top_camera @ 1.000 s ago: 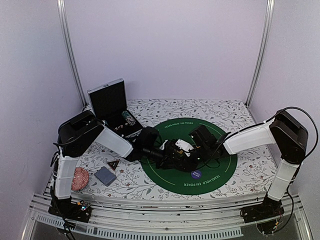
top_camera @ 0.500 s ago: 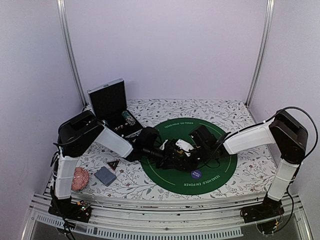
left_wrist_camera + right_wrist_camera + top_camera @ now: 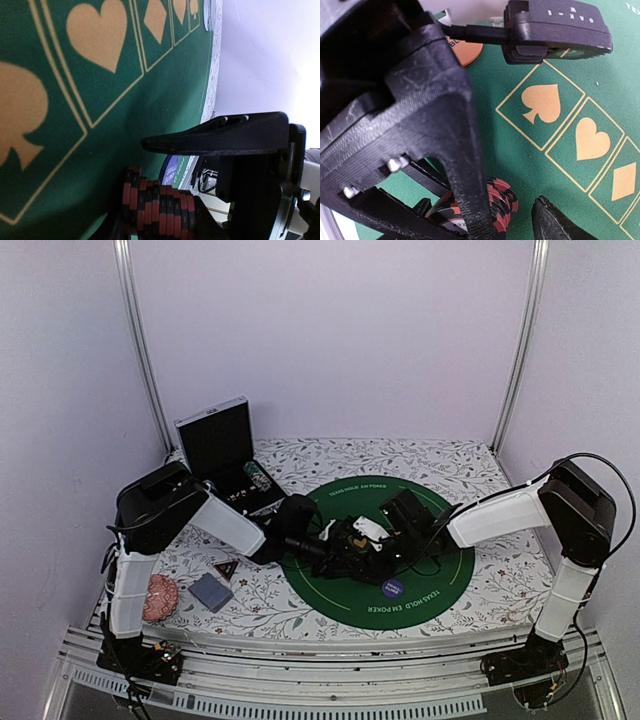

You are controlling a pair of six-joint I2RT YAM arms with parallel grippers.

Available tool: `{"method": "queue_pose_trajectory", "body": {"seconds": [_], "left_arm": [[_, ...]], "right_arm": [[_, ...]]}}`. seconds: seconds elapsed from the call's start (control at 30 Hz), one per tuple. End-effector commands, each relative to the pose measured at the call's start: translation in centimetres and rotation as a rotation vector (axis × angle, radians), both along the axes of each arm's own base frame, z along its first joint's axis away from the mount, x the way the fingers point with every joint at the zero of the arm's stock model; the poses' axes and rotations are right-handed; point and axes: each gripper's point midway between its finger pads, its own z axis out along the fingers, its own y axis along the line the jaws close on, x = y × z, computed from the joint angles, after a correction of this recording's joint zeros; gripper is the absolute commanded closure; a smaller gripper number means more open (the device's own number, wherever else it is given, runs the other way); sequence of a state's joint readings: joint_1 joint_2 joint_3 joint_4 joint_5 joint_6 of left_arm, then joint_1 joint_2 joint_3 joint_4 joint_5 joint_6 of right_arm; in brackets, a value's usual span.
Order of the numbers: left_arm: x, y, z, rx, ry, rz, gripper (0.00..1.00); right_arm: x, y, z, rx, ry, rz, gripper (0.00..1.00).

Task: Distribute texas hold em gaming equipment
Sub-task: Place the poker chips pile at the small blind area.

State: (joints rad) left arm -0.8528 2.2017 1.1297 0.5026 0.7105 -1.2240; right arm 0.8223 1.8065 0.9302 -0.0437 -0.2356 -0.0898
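Note:
A stack of red-and-black striped poker chips (image 3: 165, 205) is held in my left gripper over the green poker mat (image 3: 440, 575). It also shows in the right wrist view (image 3: 502, 200). My left gripper (image 3: 137, 192) is closed on the stack, a finger (image 3: 215, 140) at each end. My right gripper (image 3: 512, 220) is open at the same stack, with a gap to its right fingertip (image 3: 552, 222). Both grippers meet at the mat's middle, left (image 3: 340, 543) and right (image 3: 374, 543). A purple button (image 3: 393, 588) lies on the mat and an orange button (image 3: 466, 51) beside the left arm. Blue-grey cards (image 3: 211, 592) and a black triangular marker (image 3: 227, 568) lie at the left.
An open black case (image 3: 222, 445) with more chips stands at the back left. A red patterned round object (image 3: 160, 597) lies near the left arm's base. The floral tablecloth (image 3: 500, 580) surrounds the mat. The left arm's camera housing (image 3: 555, 27) hangs close above the mat.

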Motion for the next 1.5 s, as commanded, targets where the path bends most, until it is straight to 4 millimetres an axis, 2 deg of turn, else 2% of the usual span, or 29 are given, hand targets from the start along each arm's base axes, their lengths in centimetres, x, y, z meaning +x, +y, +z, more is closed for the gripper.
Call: {"method": "queue_pose_trajectory", "body": {"seconds": [0.0,0.2,0.47,0.63,0.73,1.0,1.13,1.33,1.47], "left_arm": [[-1.1,0.4,-1.9,0.037,0.030,-0.011,0.72],[-1.1,0.3,-2.0,0.027,0.036,-0.001,0.75],[-1.7,0.4,-1.6,0.037,0.021,0.001,0.78],[-3.8,0.4,-1.4,0.055,-0.003,-0.004,0.78],[-5.0,0.6,-1.3,0.048,-0.007,0.008,0.79],[-8.0,0.7,-1.5,0.032,-0.018,0.027,0.79],[-8.3,1.0,-1.7,0.020,-0.025,0.043,0.78],[-8.0,0.8,-2.3,0.014,-0.021,0.054,0.76],[-7.9,0.6,-3.1,0.012,0.002,0.049,0.76]], "right_arm": [[0.3,0.1,1.8,0.052,-0.006,-0.016,0.29],[-0.7,-0.4,3.3,0.086,-0.014,0.003,0.23],[-1.3,-1.4,5.0,0.068,-0.038,0.012,0.22],[-1.9,-3.0,5.0,0.017,-0.022,-0.022,0.23],[-2.6,-3.6,5.7,0.021,-0.021,-0.027,0.23],[-6.0,-3.8,8.0,0.053,-0.047,0.039,0.24],[-6.9,-4.2,7.9,0.059,-0.044,0.035,0.24],[-6.4,-3.9,7.5,0.069,-0.038,-0.055,0.26],[-6.6,-3.2,7.2,0.081,-0.026,-0.054,0.26]]}}
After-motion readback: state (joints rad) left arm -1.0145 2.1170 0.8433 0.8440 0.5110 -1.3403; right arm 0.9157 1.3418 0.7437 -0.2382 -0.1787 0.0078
